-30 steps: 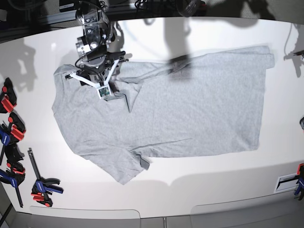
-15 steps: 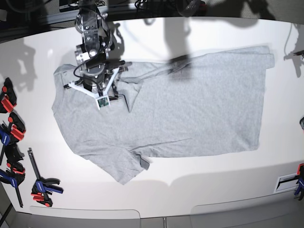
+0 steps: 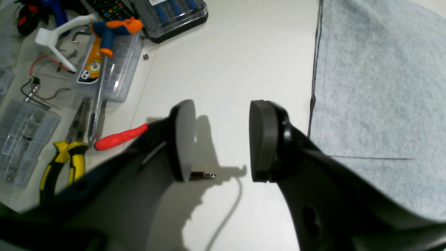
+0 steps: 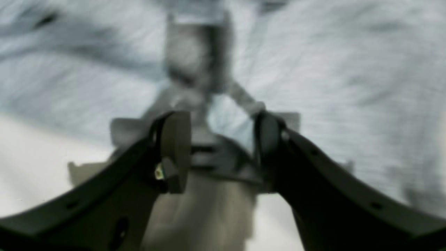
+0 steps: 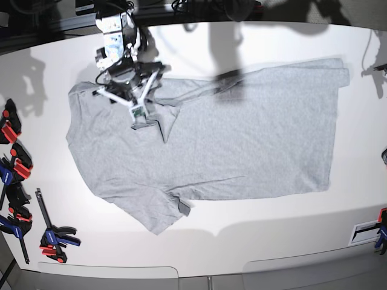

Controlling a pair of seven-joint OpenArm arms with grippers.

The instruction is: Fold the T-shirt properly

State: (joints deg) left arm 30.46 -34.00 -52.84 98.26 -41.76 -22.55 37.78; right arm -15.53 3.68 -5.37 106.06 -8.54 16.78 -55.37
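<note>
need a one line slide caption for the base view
Right gripper hovers open over the grey T-shirt, spread flat on the white table.

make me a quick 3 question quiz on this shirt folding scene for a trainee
1. True or false: the T-shirt already lies folded in half on the table.
2. Multiple choice: the left claw is (A) shut on the shirt's hem, (B) open over bare table beside the shirt's edge, (C) holding the red-handled screwdriver.
3. Fill in: in the base view the right claw hangs over the shirt's ____ end, near the upper sleeve.

Key
1. False. It lies spread out, both sleeves showing.
2. B. Its pads stand apart with nothing between them.
3. Left.
</note>
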